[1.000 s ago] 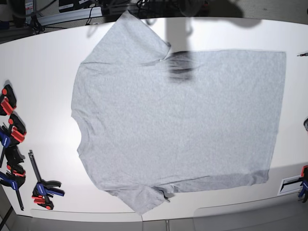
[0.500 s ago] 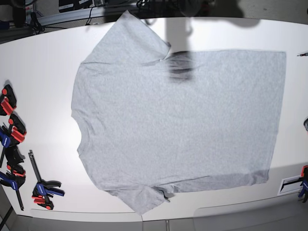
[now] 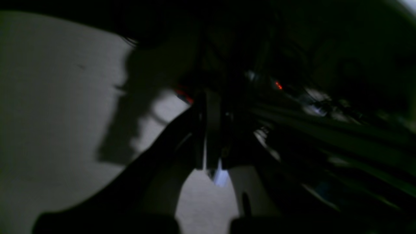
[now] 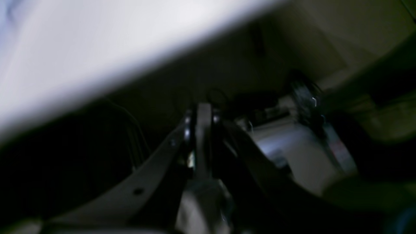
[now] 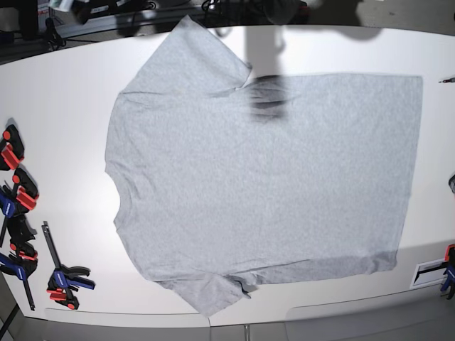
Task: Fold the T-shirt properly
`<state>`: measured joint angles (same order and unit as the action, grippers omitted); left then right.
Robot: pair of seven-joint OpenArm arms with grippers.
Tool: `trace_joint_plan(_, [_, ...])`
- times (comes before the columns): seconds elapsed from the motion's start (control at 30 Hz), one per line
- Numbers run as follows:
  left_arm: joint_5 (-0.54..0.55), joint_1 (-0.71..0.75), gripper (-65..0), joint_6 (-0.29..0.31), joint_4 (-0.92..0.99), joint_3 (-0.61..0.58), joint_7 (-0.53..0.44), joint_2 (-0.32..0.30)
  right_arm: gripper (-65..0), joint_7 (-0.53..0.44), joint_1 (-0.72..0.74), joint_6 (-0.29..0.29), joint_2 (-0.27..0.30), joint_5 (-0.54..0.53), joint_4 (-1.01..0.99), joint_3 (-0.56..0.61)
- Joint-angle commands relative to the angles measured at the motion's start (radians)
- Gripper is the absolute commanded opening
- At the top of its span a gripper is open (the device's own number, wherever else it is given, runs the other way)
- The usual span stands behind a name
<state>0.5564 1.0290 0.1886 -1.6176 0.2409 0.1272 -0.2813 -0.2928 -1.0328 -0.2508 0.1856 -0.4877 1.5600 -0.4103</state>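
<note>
The T-shirt [image 5: 263, 185] lies spread flat on the white table [image 5: 64, 92], plain grey side up. Its collar points left, its hem right, with one sleeve at the far edge and one at the near edge. No lettering shows. Neither arm reaches over the shirt in the base view. In the dim left wrist view, my left gripper [image 3: 208, 136] has its fingers pressed together and holds nothing. My right gripper [image 4: 199, 139] is likewise shut and empty in the blurred right wrist view, with the table's pale top [image 4: 81, 42] above it.
Several red, blue and black clamps [image 5: 21, 213] lie along the table's left edge, and another clamp [image 5: 448, 273] sits at the right edge. A dark shadow [image 5: 266, 96] falls on the shirt near the far sleeve. Cables and equipment line the far edge.
The shirt has not moved. Only the dark shapes beyond the far edge of the table have shifted slightly.
</note>
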Motion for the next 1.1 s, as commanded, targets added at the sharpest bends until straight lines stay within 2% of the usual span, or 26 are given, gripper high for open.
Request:
trace_joint_plan(0.0, [0.019, 0.031, -65.0, 0.060, -0.055, 0.023, 0.023, -0.005, -65.0, -0.019, -0.031, -0.040, 0.000, -0.030, 0.051, -0.040])
trace_joint_plan(0.1, [0.071, 0.059, -65.0, 0.246, -0.174, 0.079, 0.133, -0.005, -65.0, 0.027, -0.046, -0.179, -0.022, -0.137, 0.165, -0.139])
trace_joint_plan(0.2, [0.109, 0.063, -65.0, 0.462, -0.264, 0.135, 0.187, -0.005, -65.0, 0.105, -0.045, -0.369, -0.028, -0.295, 0.246, -0.206])
trace_joint_plan(0.23, [0.120, 0.063, -65.0, 0.509, -0.286, 0.153, 0.190, -0.005, -65.0, 0.127, -0.044, -0.436, -0.028, -0.348, 0.266, -0.217])
trace_joint_plan(0.33, [0.157, 0.063, -65.0, 0.509, -0.334, 0.193, 0.191, -0.005, -65.0, 0.220, -0.031, -0.447, -0.028, -0.454, 0.297, -0.217])
trace_joint_plan(0.4, [0.160, 0.063, -65.0, 0.509, -0.350, 0.198, 0.191, -0.005, -65.0, 0.333, -0.005, -0.447, -0.034, -0.513, 0.296, -0.209])
trace_joint_plan(0.57, [0.159, 0.063, -65.0, 0.509, -0.350, 0.198, 0.198, -0.018, -65.0, 0.656, 0.082, -0.447, -0.140, -0.719, 0.291, -0.209])
trace_joint_plan(0.63, [0.159, 0.062, -65.0, 0.509, -0.350, 0.198, 0.198, -0.019, -65.0, 0.725, 0.105, -0.447, -0.167, -0.791, 0.277, -0.200])
trace_joint_plan(0.77, [0.159, 0.063, -65.0, 0.509, -0.349, 0.198, 0.218, -0.026, -65.0, 0.724, 0.111, -0.447, -0.177, -0.768, 0.247, -0.148])
trace_joint_plan(0.93, [0.159, 0.063, -65.0, 0.509, -0.349, 0.198, 0.224, -0.037, -47.1, 0.668, 0.117, -0.433, -0.189, -0.644, 0.192, -0.111])
trace_joint_plan(1.07, [0.159, 0.063, -65.0, 0.509, -0.349, 0.198, 0.225, -0.037, -46.4, 0.663, 0.125, -0.433, -0.189, -0.612, 0.183, -0.093])
